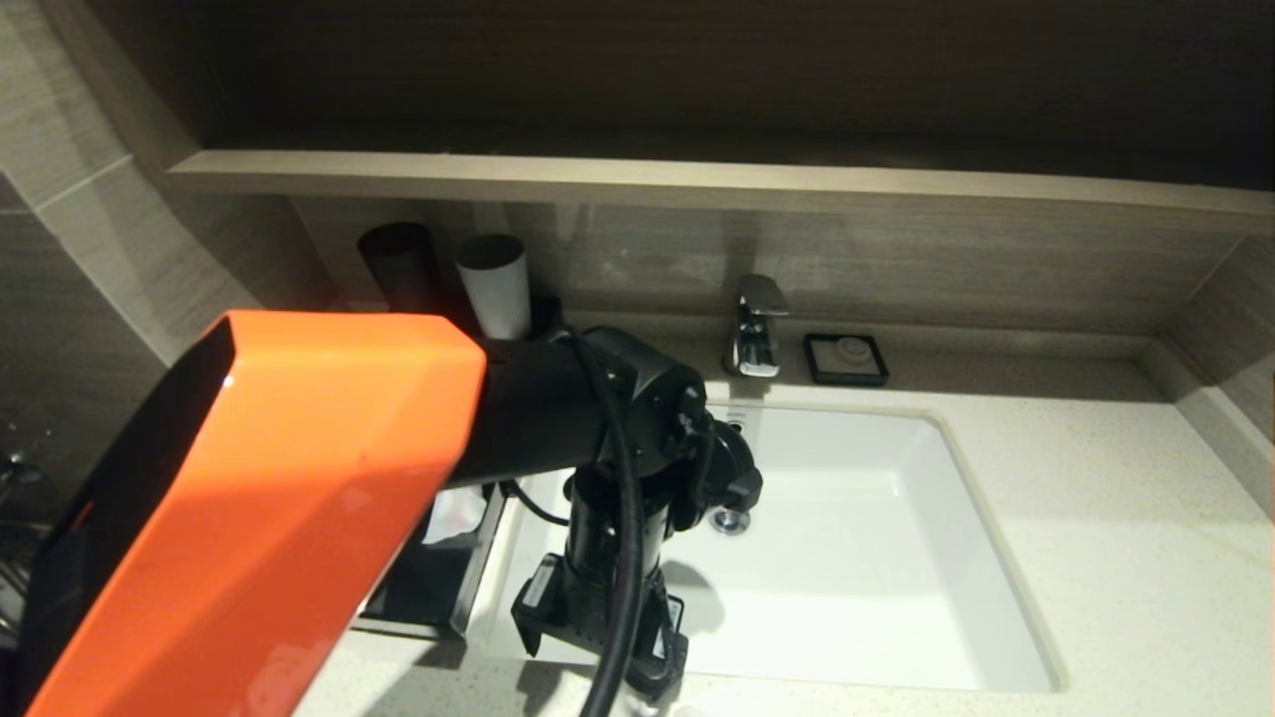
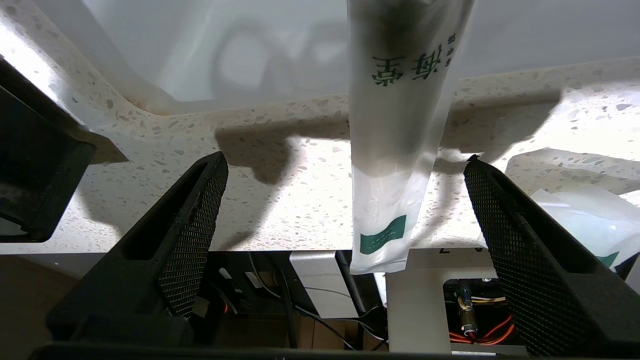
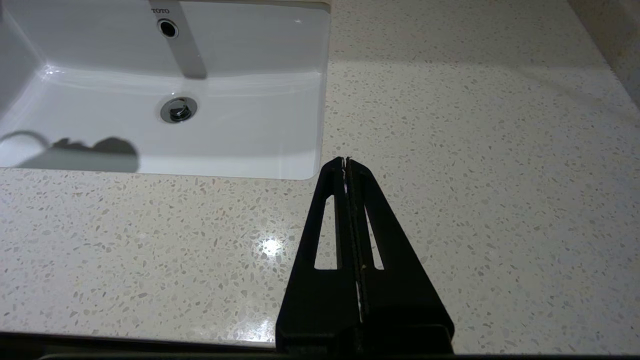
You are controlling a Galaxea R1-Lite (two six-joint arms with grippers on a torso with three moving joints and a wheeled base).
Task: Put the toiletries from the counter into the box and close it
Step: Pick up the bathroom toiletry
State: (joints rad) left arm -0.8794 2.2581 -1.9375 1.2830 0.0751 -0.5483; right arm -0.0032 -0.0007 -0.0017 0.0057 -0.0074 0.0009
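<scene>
The orange left arm hides most of the box at the left of the basin; only a dark corner of it shows. The surface is off-white speckled stone under a wooden ledge, with a black cup, a white cup, a tap and a soap dish along the back edge. The left claw hangs over the front edge, fingers wide apart, a packet between them, lying across the front edge and touching neither. A second packet lies beside it. The right claw, pressed together on nothing, hovers near the basin's front right corner.
</scene>
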